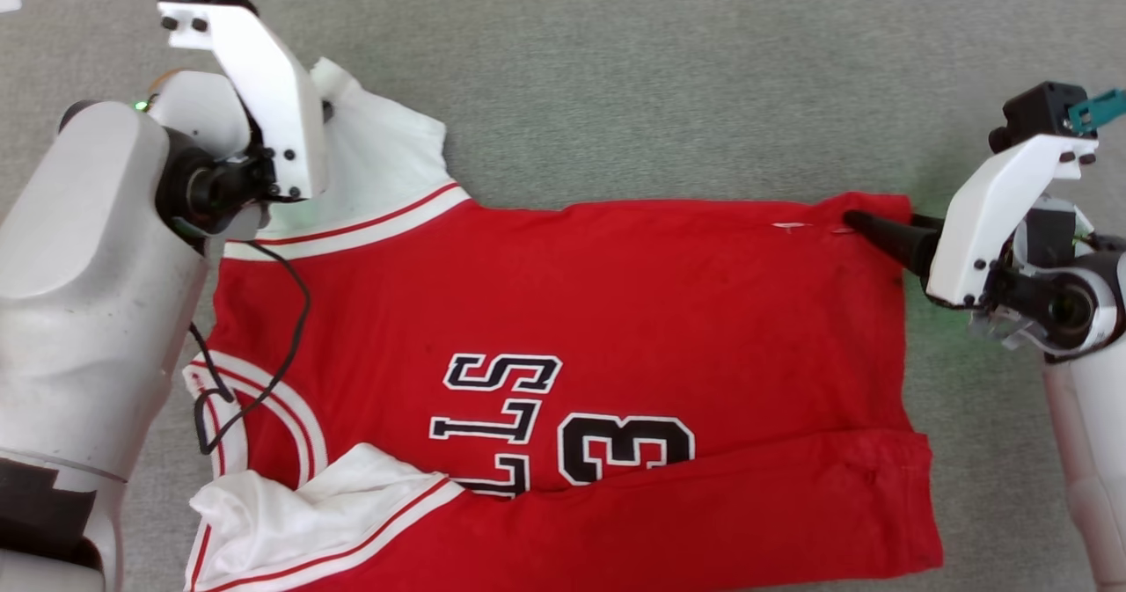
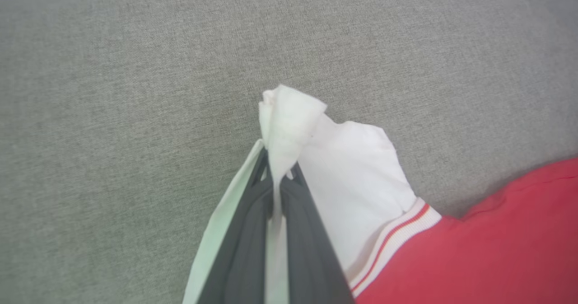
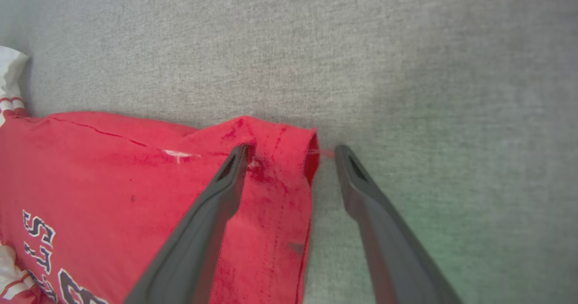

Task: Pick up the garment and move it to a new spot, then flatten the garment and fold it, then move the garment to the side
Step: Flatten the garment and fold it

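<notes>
The garment [image 1: 660, 293], a red jersey with black white-outlined letters and number, lies spread on the grey surface, its near edge folded over. My left gripper [image 2: 275, 177] is shut on a bunched tip of the far white sleeve [image 2: 356, 177]; in the head view my left arm [image 1: 255, 91] covers that spot. My right gripper [image 3: 291, 152] stands open at the garment's far right hem corner [image 3: 280, 159]. One of its fingers [image 3: 226, 191] rests over the red cloth and the other lies on the bare surface beside the hem. The right gripper [image 1: 866, 222] points left in the head view.
Grey fabric-like surface [image 1: 669, 73] stretches behind and to the right of the jersey. A black cable [image 1: 295, 310] from my left arm loops over the collar side. The other white sleeve [image 1: 299, 504] lies crumpled at the near left.
</notes>
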`<state>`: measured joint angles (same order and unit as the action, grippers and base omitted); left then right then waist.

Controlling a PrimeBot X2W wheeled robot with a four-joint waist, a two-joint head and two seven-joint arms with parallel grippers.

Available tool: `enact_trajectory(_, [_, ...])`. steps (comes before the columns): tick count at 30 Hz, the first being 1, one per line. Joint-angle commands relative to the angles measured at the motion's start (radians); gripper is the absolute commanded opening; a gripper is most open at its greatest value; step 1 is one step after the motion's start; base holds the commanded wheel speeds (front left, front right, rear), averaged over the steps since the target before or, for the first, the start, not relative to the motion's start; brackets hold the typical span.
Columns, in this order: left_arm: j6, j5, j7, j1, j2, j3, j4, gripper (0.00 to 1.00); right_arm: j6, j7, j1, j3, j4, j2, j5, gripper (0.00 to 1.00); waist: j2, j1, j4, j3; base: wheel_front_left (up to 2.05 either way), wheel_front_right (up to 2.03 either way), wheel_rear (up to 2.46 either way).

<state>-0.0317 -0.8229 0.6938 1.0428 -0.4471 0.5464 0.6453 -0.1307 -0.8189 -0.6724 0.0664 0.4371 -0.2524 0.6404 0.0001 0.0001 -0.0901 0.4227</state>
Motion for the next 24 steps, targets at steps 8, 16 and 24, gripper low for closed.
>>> enact_trajectory(8, [-0.021, 0.001, -0.021, -0.005, 0.009, 0.015, -0.001, 0.00, 0.000, -0.063, -0.026, 0.068, 0.127, 0.010, -0.004, 0.00, -0.0001, -0.0001, 0.029, 0.008, 0.00, 0.00, 0.00])
enact_trajectory(16, [-0.031, -0.019, -0.077, -0.041, 0.013, 0.001, 0.001, 0.00, 0.000, 0.033, -0.079, 0.112, 0.064, -0.058, -0.011, 0.00, -0.0001, -0.0001, 0.037, -0.039, 0.00, 0.00, 0.00])
enact_trajectory(24, [-0.032, -0.038, -0.211, -0.217, -0.022, -0.028, -0.076, 0.00, 0.000, 0.150, 0.040, 0.133, -0.044, -0.100, -0.026, 0.00, -0.0001, -0.0001, 0.054, -0.166, 0.00, 0.00, 0.00])
